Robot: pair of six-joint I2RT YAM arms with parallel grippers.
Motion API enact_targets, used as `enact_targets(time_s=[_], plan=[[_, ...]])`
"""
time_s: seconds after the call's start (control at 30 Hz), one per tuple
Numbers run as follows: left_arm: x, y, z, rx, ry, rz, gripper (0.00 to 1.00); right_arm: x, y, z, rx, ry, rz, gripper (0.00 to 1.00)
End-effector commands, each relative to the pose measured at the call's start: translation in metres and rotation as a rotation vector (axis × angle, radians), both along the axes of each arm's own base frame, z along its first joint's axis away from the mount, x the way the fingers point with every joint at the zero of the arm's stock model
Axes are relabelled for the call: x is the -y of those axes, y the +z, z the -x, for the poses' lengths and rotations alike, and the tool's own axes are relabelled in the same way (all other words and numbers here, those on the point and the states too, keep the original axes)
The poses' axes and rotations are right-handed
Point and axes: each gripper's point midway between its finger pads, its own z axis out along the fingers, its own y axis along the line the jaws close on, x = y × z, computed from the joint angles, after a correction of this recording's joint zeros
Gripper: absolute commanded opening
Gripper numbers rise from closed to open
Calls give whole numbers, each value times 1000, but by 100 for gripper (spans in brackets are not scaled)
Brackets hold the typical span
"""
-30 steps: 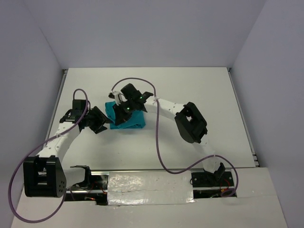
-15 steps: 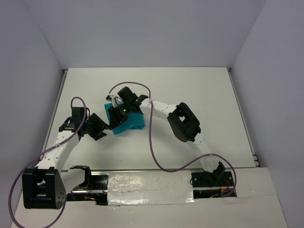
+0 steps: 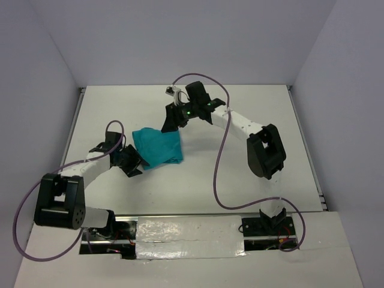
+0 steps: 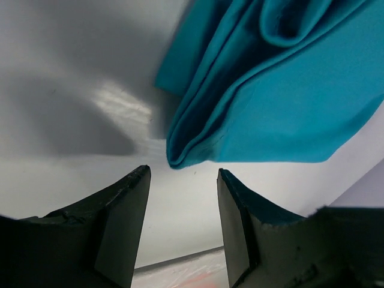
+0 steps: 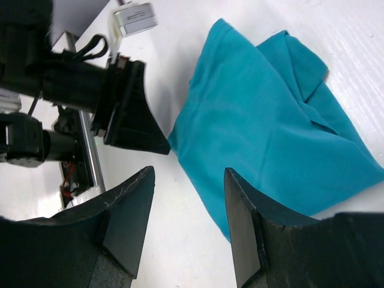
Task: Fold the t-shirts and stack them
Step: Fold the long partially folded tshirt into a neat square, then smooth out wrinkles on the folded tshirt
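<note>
Folding looks close to done, I think. The shirt [image 3: 157, 149] is a small teal bundle, lying on the table [image 3: 300, 120], a bit left of the middle. It has a few layers on top of each other, and one end looks lumpy, not neat. I see only this one shirt, so I cannot see anything to stack it on. The left gripper [image 3: 133, 162] sits low over the table, just beside the near left corner of the bundle. Its two fingers are apart, with nothing in them. The folded edge is right in front of the gap but not inside it. The right gripper [image 3: 171, 122] is up in the air past the far edge of the shirt. Its fingers are apart too, and they hold nothing; the shirt is down below them. So neither gripper has the shirt right now. My guess is that the step is tidying the last fold. For the next move, one gripper needs to come down onto a loose edge, pinch all the layers at once, and pull them flat or over. The left one is nearest, so it only needs to slide a little forward and close. It must stay low and go gently, or it could push the bundle away and mess up the folds.
</note>
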Motion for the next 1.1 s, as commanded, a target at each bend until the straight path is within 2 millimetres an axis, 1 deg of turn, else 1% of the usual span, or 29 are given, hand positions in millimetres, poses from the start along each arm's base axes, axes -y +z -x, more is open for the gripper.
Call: enact_targets(time_s=[0.0, 0.03, 0.13, 0.17, 0.23, 0.27, 0.3, 0.37, 0.43, 0.53, 0.57, 0.63, 0.67, 0.7, 0.73, 0.77, 0.8, 0.83, 0.87, 0.93, 0.97, 1.0, 1.03, 1.07], plan=[[1, 13, -32, 95, -34, -40, 61, 1, 0, 18, 39, 56, 14, 58], [1, 7, -31, 75, -38, -47, 61, 3, -3, 18, 43, 53, 25, 58], [0, 2, -31, 69, -42, -61, 61, 14, -20, 16, 50, 61, 90, 58], [0, 2, -32, 70, -43, -65, 60, 20, -29, 20, 49, 79, 115, 58], [-2, 0, -32, 68, -36, -75, 60, 32, -34, 23, 77, 102, 141, 59], [-1, -1, -32, 67, -35, -73, 59, 38, -44, 28, 71, 107, 163, 59], [-2, -5, -33, 64, -34, -79, 59, 41, -38, 30, 97, 108, 164, 60], [-1, -9, -32, 53, -32, -84, 58, 52, -43, 35, 118, 108, 190, 60], [0, -13, -33, 53, -32, -86, 56, 57, -45, 38, 132, 105, 207, 60], [0, -16, -34, 47, -32, -100, 55, 64, -52, 46, 105, 80, 227, 60], [-1, -16, -34, 49, -36, -104, 55, 71, -58, 50, 93, 58, 250, 61], [-2, -18, -34, 48, -39, -114, 50, 74, -62, 50, 80, 17, 253, 61], [-2, -19, -34, 48, -39, -114, 48, 80, -70, 58, 62, 5, 267, 61], [-2, -19, -34, 49, -41, -114, 42, 82, -72, 60, 59, -3, 264, 61], [-2, -19, -36, 57, -43, -112, 37, 85, -81, 65, 35, -18, 267, 61], [-1, -19, -36, 58, -44, -109, 33, 88, -83, 66, 38, -32, 275, 61], [-1, -18, -37, 61, -43, -107, 27, 90, -87, 66, 35, -44, 286, 61], [0, -17, -38, 66, -42, -104, 23, 91, -90, 65, 32, -62, 295, 61], [0, -12, -40, 78, -42, -102, 17, 95, -97, 65, 24, -75, 313, 61], [1, -6, -42, 93, -44, -102, 14, 94, -99, 65, 6, -100, 305, 60], [1, 1, -45, 107, -46, -100, 13, 92, -98, 67, 1, -105, 300, 60], [1, 5, -46, 117, -47, -98, 12, 85, -98, 68, 2, -103, 293, 60], [2, 12, -50, 133, -50, -97, 12, 81, -100, 68, -24, -127, 294, 59], [3, 16, -50, 137, -52, -91, 12, 78, -102, 67, -38, -142, 300, 59]])
